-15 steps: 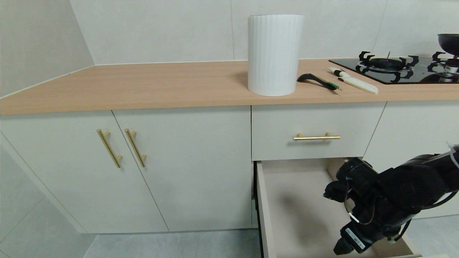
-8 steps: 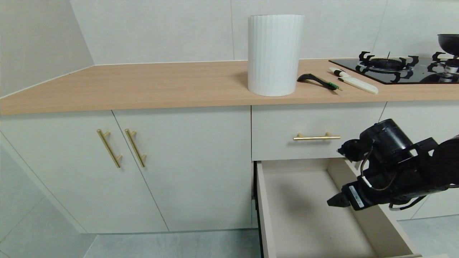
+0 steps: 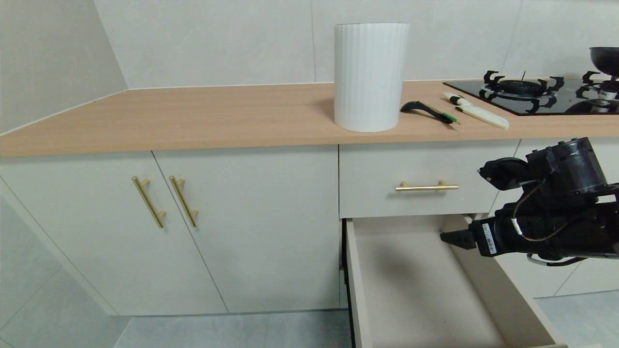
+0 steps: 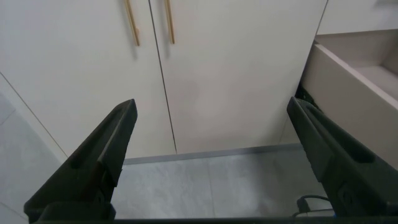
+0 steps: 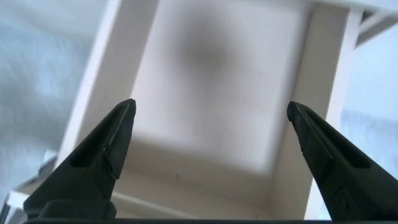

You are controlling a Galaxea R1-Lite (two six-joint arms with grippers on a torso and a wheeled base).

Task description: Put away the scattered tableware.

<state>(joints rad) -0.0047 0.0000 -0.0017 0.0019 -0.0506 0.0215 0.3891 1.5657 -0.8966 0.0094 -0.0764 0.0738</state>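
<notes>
The right hand (image 3: 453, 238) has risen from low inside the drawer (image 3: 411, 280) to a level position above the drawer's right wall. Its fingers are spread wide and hold nothing. The left hand (image 4: 210, 107) is also spread and empty, and hangs low before the cabinet doors (image 4: 236, 74) beside the drawer.

The drawer stands pulled out and its floor is bare. The tableware lies on the surface (image 3: 193, 116) above the drawer: a black spoon (image 3: 428, 109) and, just beside it, a white knife (image 3: 476, 112). Neither has been stored yet.

The rise indicates that the opening step is complete. The right hand is probably clearing the drawer to reach up for the spoon.
</notes>
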